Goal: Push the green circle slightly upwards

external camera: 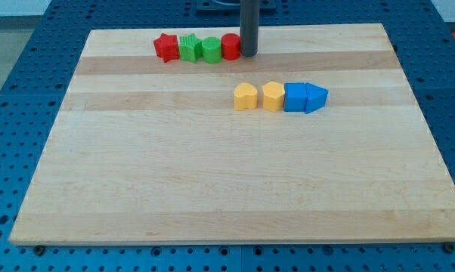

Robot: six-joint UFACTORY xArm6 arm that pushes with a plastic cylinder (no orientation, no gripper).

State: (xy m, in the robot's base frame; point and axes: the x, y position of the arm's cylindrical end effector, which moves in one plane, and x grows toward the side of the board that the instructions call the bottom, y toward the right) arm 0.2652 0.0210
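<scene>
The green circle (211, 50) stands in a row near the view's top, on the wooden board (212, 181). To its left are a green star (190, 47) and a red star (166, 47). To its right is a red cylinder. My tip (248, 54) rests at the right end of this row, touching or almost touching the red block, one block away from the green circle.
A second row lies right of centre: a yellow block (246, 97), a yellow hexagon-like block (273, 97), a blue cube (295, 97) and a blue triangle (316, 97). The board sits on a blue perforated table (31, 53).
</scene>
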